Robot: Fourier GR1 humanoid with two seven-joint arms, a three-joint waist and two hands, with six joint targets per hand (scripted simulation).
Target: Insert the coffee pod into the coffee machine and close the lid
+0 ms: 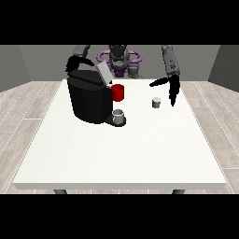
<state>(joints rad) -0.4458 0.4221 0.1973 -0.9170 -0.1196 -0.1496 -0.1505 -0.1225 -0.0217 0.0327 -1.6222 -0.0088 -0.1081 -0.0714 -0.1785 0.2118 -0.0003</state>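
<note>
While coffee pod (157, 102) sits upright on table (116, 154), apart from coffee machine (88, 99), you have hand at view's right (172, 87) nearer, fingers spread, empty, pod just inboard below fingertips.

A large white desk (116, 154) fills the middle of the view, its front edge nearest the camera, with two dark legs showing beneath that edge. A red pod holder juts from the coffee machine above the desk, toward the far side and left of centre. The floor (23, 112) around the desk is laid with pale wood-look planks. Grey walls (42, 60) close the room behind.
</note>
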